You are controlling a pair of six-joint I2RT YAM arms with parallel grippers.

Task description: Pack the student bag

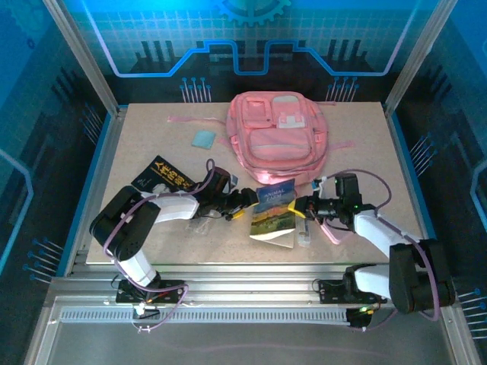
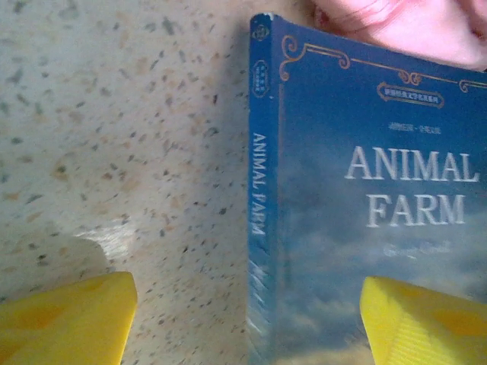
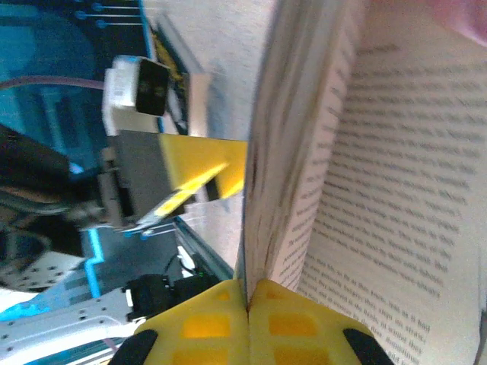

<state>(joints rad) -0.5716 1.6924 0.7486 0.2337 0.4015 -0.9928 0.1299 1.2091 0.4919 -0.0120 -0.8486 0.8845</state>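
Student bag [image 1: 278,137] lies flat at the upper centre of the overhead frame, on the far part of the table [image 1: 365,152]. Its front faces up and its thin straps trail out to both sides. It is pink all over, rounded, with stacked zipped front pockets and a whitish patch near the top.

It looks like soft fabric, probably light and floppy, so it would likely sag and slide rather than hold its shape. A strap, the top edge or a zip seam looks a better hold than the flat front panel. One arm may have to hold the mouth apart while the other feeds things in. I cannot tell whether the main compartment is unzipped.

Just below the bag, at mid-frame, stands a blue paperback, the Animal Farm book [image 1: 275,213]. The right gripper [image 3: 249,304] has its jaws clenched on the book's right-hand edge. The left gripper [image 2: 247,312] has its jaws spread, one finger over the cover and one over bare table.
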